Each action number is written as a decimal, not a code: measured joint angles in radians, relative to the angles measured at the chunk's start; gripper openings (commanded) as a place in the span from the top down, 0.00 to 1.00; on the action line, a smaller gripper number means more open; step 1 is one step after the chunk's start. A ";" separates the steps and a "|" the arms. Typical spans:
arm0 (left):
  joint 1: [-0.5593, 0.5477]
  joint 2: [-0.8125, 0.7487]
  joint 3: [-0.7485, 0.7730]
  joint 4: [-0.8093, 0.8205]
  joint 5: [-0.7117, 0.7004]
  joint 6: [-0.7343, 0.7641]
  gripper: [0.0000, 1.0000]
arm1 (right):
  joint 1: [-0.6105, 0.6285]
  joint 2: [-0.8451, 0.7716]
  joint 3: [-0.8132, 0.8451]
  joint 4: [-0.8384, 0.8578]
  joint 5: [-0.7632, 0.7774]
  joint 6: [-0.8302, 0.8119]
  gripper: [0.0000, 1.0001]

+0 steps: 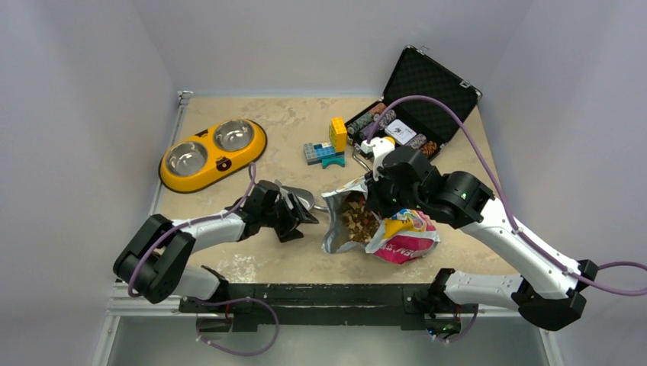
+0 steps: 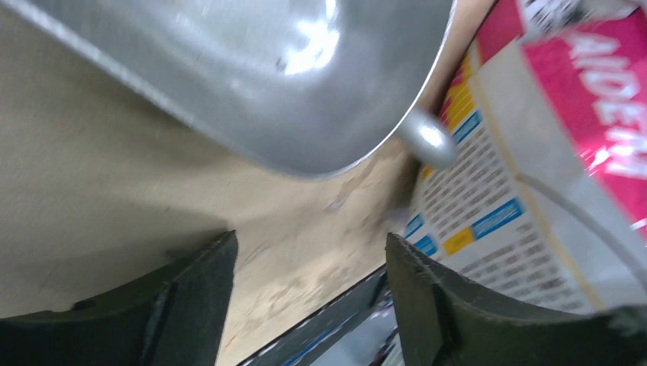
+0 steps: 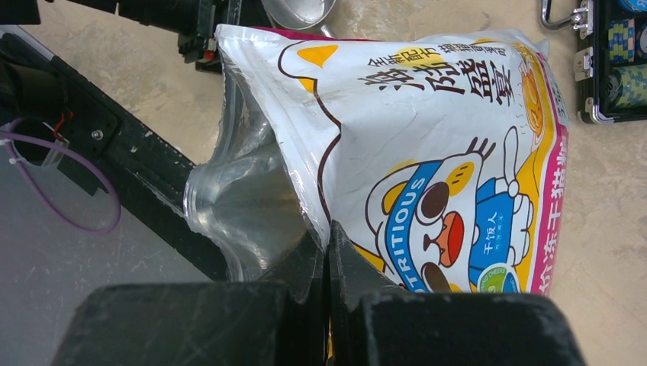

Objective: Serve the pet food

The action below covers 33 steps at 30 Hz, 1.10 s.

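Observation:
The pet food shows as brown kibble inside the open mouth of the white-yellow-magenta bag, which lies on the table centre. My right gripper is shut on the bag's upper edge and holds the mouth open; in the right wrist view the jaws pinch the bag wall beside its silvery inside. My left gripper is open and empty just left of the bag. A metal scoop lies by it; in the left wrist view the scoop lies beyond the open fingers, untouched.
A yellow double bowl with two steel dishes sits at the far left. Yellow and blue toy bricks stand behind the bag. An open black case with poker chips is at the far right. The table's near edge rail runs below.

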 measured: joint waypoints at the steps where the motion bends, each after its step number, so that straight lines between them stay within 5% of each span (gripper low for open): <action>1: -0.004 0.014 -0.003 0.034 -0.012 -0.033 0.35 | 0.000 0.000 0.000 0.000 -0.001 0.000 1.00; 4: 0.003 0.046 0.004 0.114 -0.055 -0.113 0.41 | 0.000 0.000 0.000 -0.002 -0.003 0.000 1.00; 6: 0.014 0.058 0.028 0.116 -0.083 -0.121 0.35 | 0.000 0.000 0.001 -0.003 -0.003 0.000 1.00; 10: 0.031 0.072 0.168 -0.047 -0.139 -0.080 0.26 | 0.000 -0.013 0.001 -0.008 0.000 -0.001 1.00; 23: 0.168 0.216 0.497 -0.460 -0.214 0.070 0.23 | 0.000 -0.058 0.001 -0.044 0.014 -0.005 1.00; 33: 0.170 0.080 0.346 -0.410 -0.167 0.119 0.16 | 0.000 -0.058 0.001 -0.042 0.014 -0.006 1.00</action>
